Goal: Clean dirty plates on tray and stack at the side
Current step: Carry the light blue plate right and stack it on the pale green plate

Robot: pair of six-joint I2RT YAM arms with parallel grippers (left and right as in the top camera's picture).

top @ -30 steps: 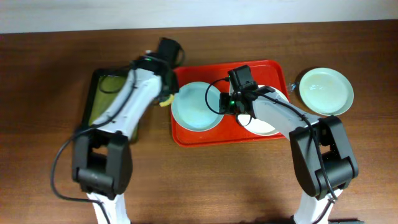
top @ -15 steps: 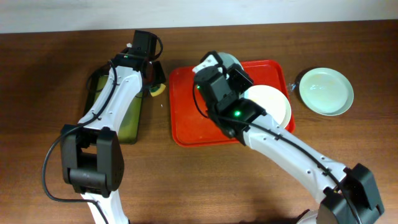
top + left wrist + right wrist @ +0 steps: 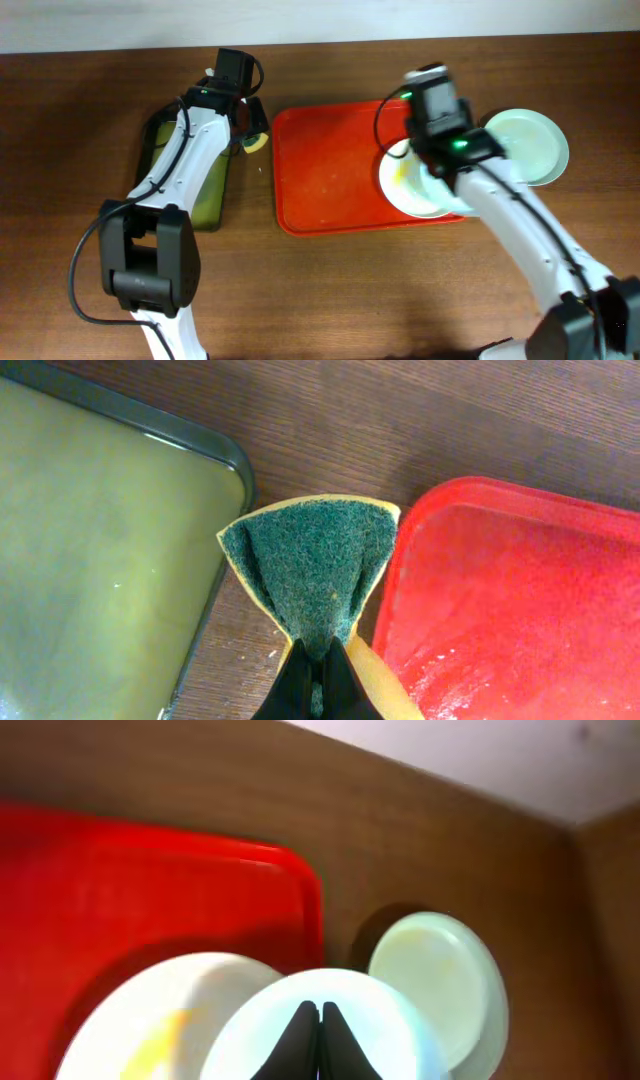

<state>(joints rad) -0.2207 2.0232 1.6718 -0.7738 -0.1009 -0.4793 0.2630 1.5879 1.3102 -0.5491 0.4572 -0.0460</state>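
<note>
Right gripper (image 3: 315,1008) swung from tray (image 3: 330,180) centre to its right edge, clamped on the rim of a blue-green plate (image 3: 385,1045). Cream plate (image 3: 150,1020) lay on the tray, third plate (image 3: 530,140) just right of it. Left gripper (image 3: 315,665) pinched sponge (image 3: 310,560) left of tray. Plates likely stiff, slick, chippable: rim grip.

Red rectangular plastic tray (image 3: 320,190) — left and middle bare, open from above. Right end taken by round cream-white plate (image 3: 400,185), right gripper (image 3: 320,1020) holding a pale blue-green plate (image 3: 385,1035) partly over it. Gap between it and dark olive-lined tray (image 3: 100,530) — plugged by green-and-yellow scouring sponge (image 3: 310,565) in left gripper (image 3: 312,680).
</note>
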